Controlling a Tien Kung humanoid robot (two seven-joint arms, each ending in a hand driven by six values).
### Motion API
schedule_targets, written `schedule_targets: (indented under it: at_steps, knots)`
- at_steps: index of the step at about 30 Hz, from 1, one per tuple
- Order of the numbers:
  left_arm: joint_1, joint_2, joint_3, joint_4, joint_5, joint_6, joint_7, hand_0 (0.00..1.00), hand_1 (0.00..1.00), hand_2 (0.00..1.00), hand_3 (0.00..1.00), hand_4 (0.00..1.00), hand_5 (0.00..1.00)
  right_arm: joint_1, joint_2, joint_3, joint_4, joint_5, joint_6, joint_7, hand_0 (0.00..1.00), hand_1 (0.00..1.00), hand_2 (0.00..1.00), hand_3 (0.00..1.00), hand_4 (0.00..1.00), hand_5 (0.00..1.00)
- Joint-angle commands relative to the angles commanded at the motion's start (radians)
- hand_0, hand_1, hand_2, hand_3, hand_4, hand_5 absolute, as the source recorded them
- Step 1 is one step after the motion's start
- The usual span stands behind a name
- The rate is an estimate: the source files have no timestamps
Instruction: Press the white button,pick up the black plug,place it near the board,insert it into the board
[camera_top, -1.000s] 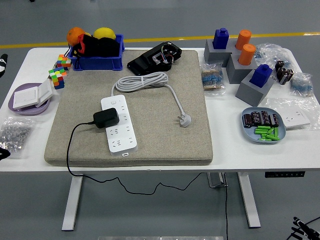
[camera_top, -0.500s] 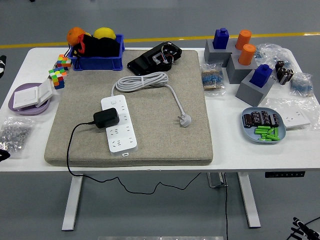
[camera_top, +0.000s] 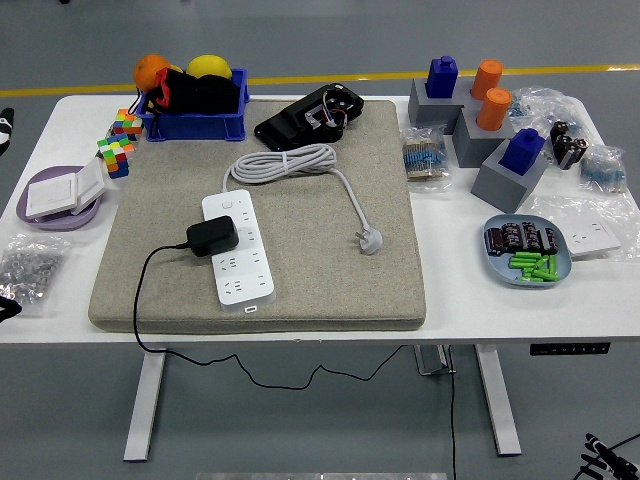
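A white power strip (camera_top: 238, 248) lies on the grey felt mat (camera_top: 330, 270), left of its middle. The strip's small button (camera_top: 228, 203) is at its far end. The black plug (camera_top: 212, 236) sits on the strip's upper sockets, and its black cable (camera_top: 143, 290) runs off the mat's left front and hangs under the table. The strip's own white cord (camera_top: 285, 160) is coiled behind it and ends in a white plug (camera_top: 370, 240). Only a dark tip of my left hand (camera_top: 5, 309) shows at the left edge. A sliver of my right hand (camera_top: 603, 457) shows at the bottom right, below the table.
A blue bin (camera_top: 192, 105) with fruit and a black device (camera_top: 310, 117) stand at the back. Puzzle cubes (camera_top: 119, 142), a purple dish (camera_top: 55, 196) and a bag of screws (camera_top: 30, 266) are on the left. Grey blocks (camera_top: 505, 165) and a blue plate (camera_top: 527, 252) are on the right.
Nothing on the table has moved. The tip of my left hand at the left edge shifts by only a few pixels.
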Motion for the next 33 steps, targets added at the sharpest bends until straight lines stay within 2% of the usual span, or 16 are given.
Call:
schedule_targets:
  at_steps: [33]
  knots:
    - [-0.002, -0.003, 0.003, -0.010, 0.001, -0.002, 0.002, 0.873, 0.918, 0.881, 0.874, 0.778, 0.002, 0.004, -0.002, 0.004, 0.000, -0.002, 0.001, 0.000, 0.793, 0.718, 0.695, 0.637, 0.727, 0.471]
